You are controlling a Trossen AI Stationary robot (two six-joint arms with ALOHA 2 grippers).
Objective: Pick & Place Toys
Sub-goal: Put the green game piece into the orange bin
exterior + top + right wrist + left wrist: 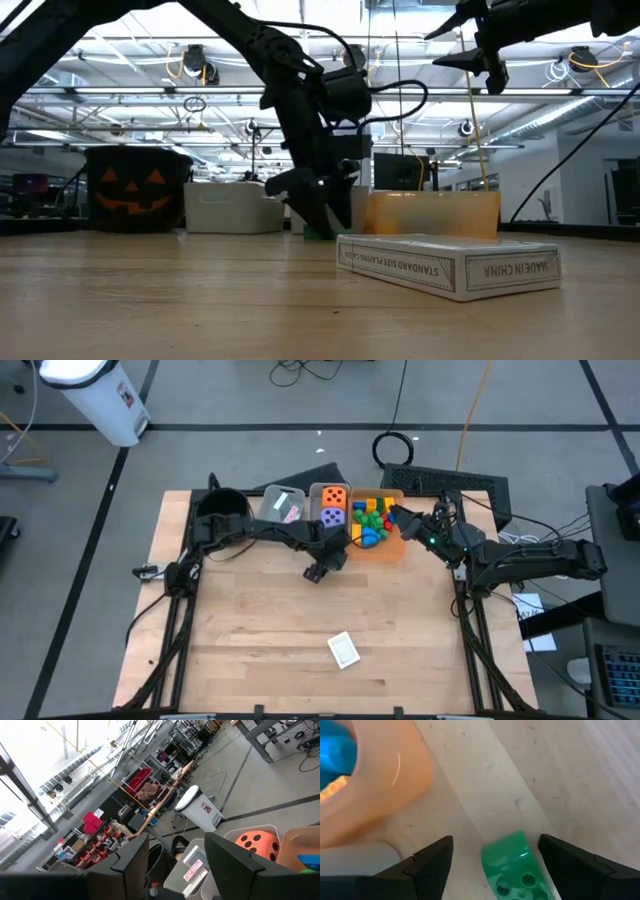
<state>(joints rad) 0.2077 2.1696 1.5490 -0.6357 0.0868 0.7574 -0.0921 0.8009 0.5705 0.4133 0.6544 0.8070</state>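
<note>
Toys are mostly gathered at the counter's twelve o'clock edge, and the one now being worked is a green block (512, 867) lying on the bare wood just at seven o'clock of the orange bin (392, 546). The left claw (318, 570) is hanging over it with its fingers (427, 862) spread wide, one on each side of the block and not touching it, so this looks like the final approach before a grasp; the next move would call for lowering until the block sits between the fingers, closing, then lifting toward the orange bin, where the coloured blocks (371, 520) are sitting. The orange die (333, 497) and purple die (333, 516) are resting in the middle bin, just at nine o'clock of the orange one, and a boxed card pack (343, 650) is lying alone near the counter's six o'clock edge, well apart from everything. The right claw (397, 516) is hovering above the orange bin, its fingers apart and gripping nothing. From above, the left arm is covering the green block completely, and in the low view only a sliver of it is showing behind the claw. How much of the block is standing clear for the fingers is hard to judge.
</note>
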